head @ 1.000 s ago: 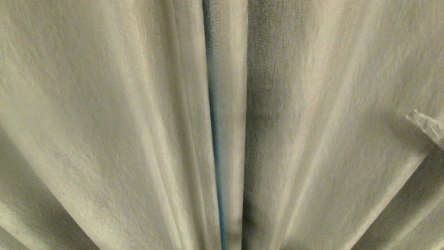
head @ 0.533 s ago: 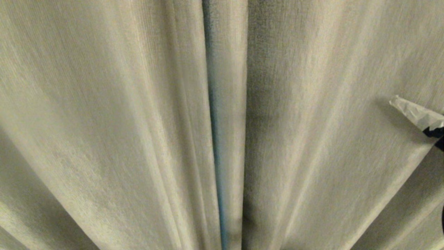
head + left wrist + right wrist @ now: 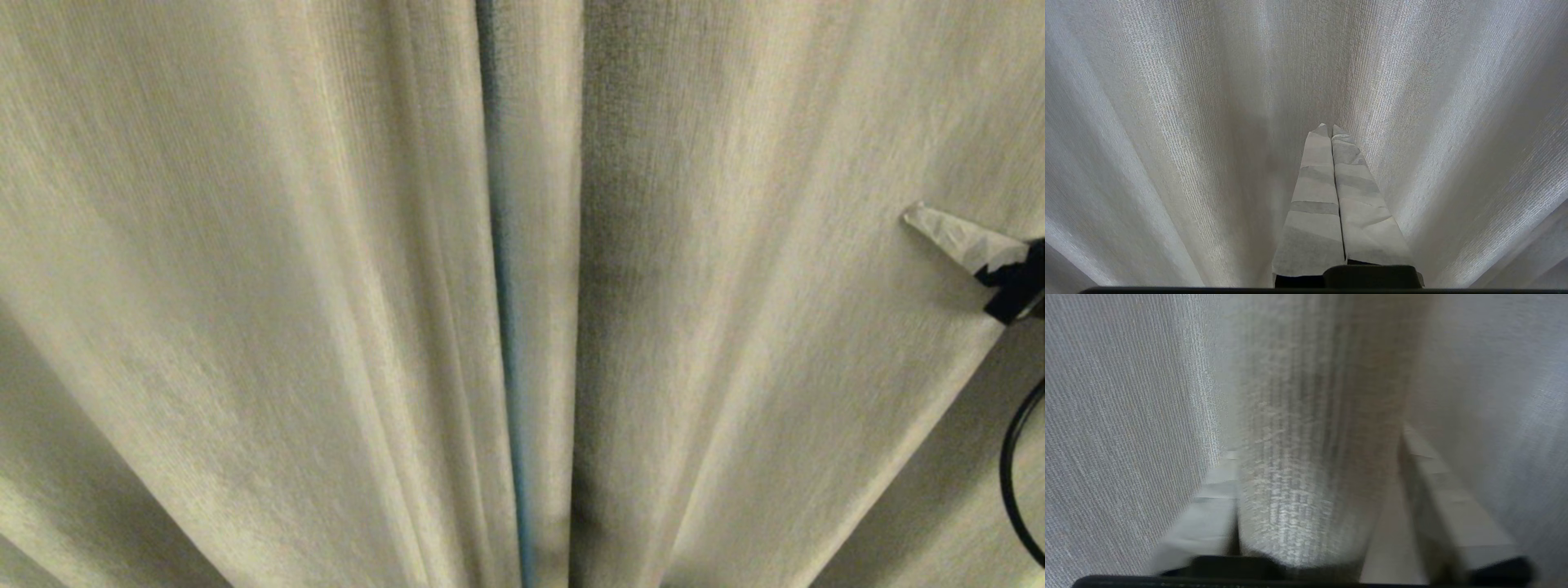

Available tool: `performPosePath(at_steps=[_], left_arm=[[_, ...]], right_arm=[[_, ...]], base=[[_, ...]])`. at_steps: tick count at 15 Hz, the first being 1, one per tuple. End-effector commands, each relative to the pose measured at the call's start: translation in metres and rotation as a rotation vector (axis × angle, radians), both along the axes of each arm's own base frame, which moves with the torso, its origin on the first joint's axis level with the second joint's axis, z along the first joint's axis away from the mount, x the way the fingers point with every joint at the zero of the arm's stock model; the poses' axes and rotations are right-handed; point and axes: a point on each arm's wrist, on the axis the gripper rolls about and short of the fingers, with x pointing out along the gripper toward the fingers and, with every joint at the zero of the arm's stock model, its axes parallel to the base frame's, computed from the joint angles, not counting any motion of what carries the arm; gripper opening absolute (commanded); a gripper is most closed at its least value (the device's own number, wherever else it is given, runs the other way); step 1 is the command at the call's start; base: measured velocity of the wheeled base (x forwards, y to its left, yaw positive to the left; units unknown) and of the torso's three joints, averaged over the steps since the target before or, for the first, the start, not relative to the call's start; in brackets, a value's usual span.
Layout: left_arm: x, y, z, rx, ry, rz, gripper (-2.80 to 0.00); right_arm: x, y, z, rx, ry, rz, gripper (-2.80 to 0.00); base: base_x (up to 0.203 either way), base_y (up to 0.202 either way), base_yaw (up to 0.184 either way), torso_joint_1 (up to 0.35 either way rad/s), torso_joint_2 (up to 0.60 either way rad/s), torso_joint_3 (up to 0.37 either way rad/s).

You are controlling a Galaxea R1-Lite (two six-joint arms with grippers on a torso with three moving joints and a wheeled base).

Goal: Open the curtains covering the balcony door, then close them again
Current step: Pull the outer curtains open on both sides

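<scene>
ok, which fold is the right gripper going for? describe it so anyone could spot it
The curtains fill the head view, meeting at a bluish seam in the centre. The right gripper comes in at the right edge, against the right-hand panel. In its wrist view one rounded pleat bulges between its two taped fingers; neighbouring fabric lies outside them.

curtains blocking ahead, narrow central slit

You are looking at curtains in beige-grey with a fine vertical ribbed weave, shading darker grey inside the pleats. A thin blue streak runs down the central gap. The left gripper is wrapped in white tape with grey bands over a black body. The right gripper has pale taped fingers on black; a black cable loops below.
</scene>
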Motion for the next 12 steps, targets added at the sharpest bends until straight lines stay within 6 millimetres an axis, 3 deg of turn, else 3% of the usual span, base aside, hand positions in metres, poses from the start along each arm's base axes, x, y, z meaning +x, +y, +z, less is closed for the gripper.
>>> performPosePath(at_steps=[1,12], left_arm=[[0.0,0.0,0.0,-0.001,-0.001,0.0,-2.8],[0.0,0.0,0.0,-0.001,-0.001,0.0,-2.8]], right_arm=[[0.0018,0.0001,0.0001,0.005,0.0,0.003,-2.8],[0.0055,0.0002,-0.0022,0.012,0.015,0.005,-2.8]], base=[[0.0,0.0,0.0,0.0,0.0,0.0],[0.0,0.0,0.0,0.0,0.0,0.0]])
